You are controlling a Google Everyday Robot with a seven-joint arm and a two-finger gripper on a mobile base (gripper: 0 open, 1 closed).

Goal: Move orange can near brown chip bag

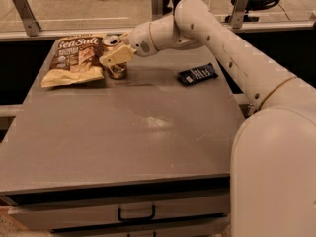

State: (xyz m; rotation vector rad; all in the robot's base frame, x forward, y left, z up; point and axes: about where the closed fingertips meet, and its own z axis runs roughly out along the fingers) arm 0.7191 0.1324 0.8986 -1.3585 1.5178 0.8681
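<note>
The orange can [117,71] stands upright at the back left of the grey table [148,132], right beside the right edge of the brown chip bag [74,60]. Its silver top shows behind the finger. The bag lies flat, with white "Sea Salt" lettering on dark brown and a tan lower edge. My gripper [114,54] reaches in from the right and is opening around the can's upper half, one cream finger [117,57] across its front. I cannot tell if the can's base touches the table.
A small dark blue wrapper [197,74] lies at the back right of the table. My white arm [232,48] spans the right side. A drawer with a handle [136,214] sits under the front edge. A rail with metal posts [22,11] runs behind the table.
</note>
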